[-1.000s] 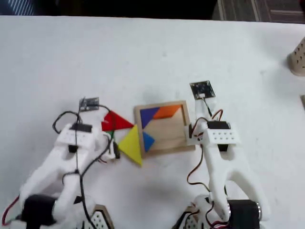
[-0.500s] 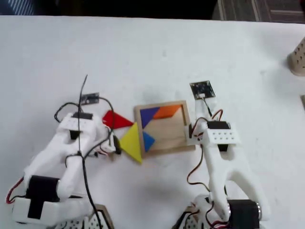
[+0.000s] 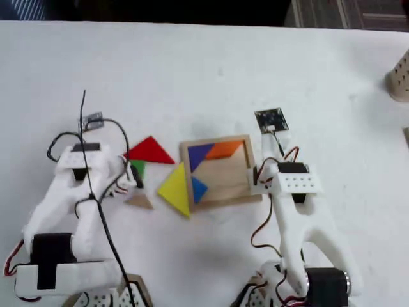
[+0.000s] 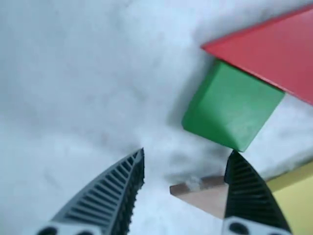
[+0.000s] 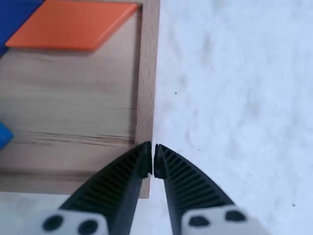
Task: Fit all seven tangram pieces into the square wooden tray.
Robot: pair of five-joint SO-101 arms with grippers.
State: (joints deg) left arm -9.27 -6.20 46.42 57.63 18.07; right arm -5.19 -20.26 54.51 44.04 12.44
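Note:
The square wooden tray (image 3: 251, 163) holds a dark blue triangle (image 3: 199, 153), an orange parallelogram (image 3: 225, 149) and a small blue triangle (image 3: 199, 189). A yellow triangle (image 3: 176, 190) lies against its left side. Further left are a red triangle (image 3: 149, 151), a green square (image 3: 137, 171) and a tan triangle (image 3: 139, 201). My left gripper (image 4: 187, 159) is open just short of the green square (image 4: 230, 107), one finger above the tan triangle (image 4: 203, 193), with the red triangle (image 4: 274, 54) beyond. My right gripper (image 5: 151, 151) is shut, empty, over the tray's right rim (image 5: 146, 73).
White table all around. A small circuit board (image 3: 271, 119) lies behind the right arm and another (image 3: 93, 119) behind the left arm, with loose cables. A pale object (image 3: 401, 78) stands at the far right edge.
The left arm has drawn back to the left, uncovering the green square and the tan triangle. The red triangle has shifted left and up. The right arm has stayed still.

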